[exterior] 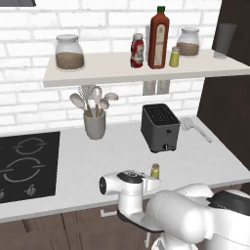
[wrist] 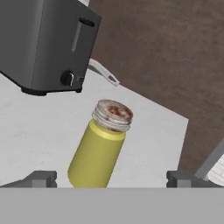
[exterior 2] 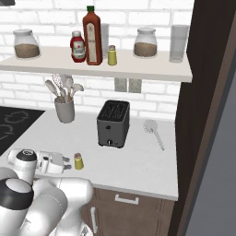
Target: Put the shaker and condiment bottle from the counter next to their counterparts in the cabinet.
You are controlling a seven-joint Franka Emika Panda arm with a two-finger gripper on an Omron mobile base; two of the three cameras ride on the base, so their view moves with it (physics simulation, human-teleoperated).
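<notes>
Yellow-olive, with a pale cap, the shaker (wrist: 98, 153) was seen upright on the white counter (exterior: 205, 161), in front of the dark toaster (exterior: 160, 127). The gripper (wrist: 111, 179) was held level beside it, jaws spread wide on either side, nothing gripped. On the white shelf (exterior 2: 152, 69) the small red condiment bottle (exterior 2: 78, 46) was set just beside the tall sauce bottle (exterior 2: 92, 37) and a second shaker (exterior 2: 112, 56).

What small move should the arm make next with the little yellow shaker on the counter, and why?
Probably ease forward and close. The small yellow-olive cylinder shaker with the silvery cap stands upright on the white counter, lined up in the gap between the open dark fingers, not yet gripped.
</notes>
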